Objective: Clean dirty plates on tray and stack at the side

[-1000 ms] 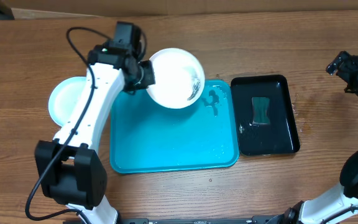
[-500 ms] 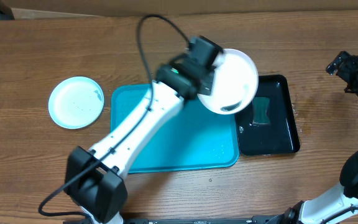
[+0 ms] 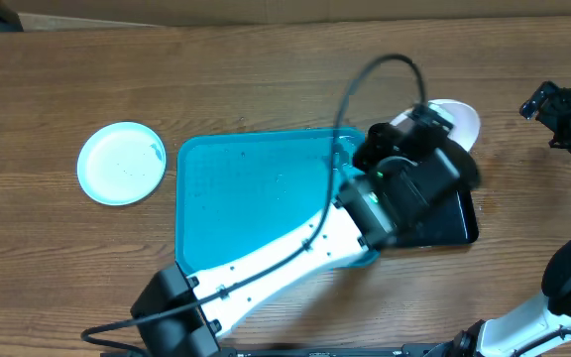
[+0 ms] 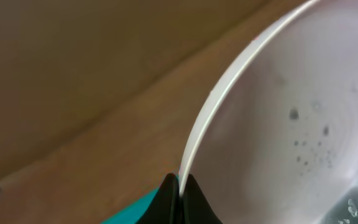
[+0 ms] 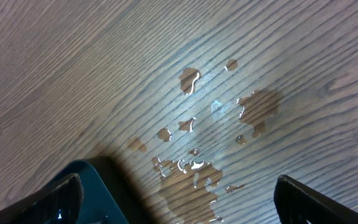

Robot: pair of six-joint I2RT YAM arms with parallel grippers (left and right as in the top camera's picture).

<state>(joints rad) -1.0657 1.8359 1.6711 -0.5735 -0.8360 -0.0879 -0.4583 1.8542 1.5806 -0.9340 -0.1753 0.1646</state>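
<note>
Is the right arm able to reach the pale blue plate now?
Probably not: the pale blue plate lies far left, the right gripper far right, and the left arm holding the white plate stretches between them.

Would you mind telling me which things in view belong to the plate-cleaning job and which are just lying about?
Belong to the job:
turquoise tray
pale blue plate, on the table beside it
white plate, held by its rim in the left gripper
black tray, partly under the left arm

Just lying about:
water spills on the wood
</note>
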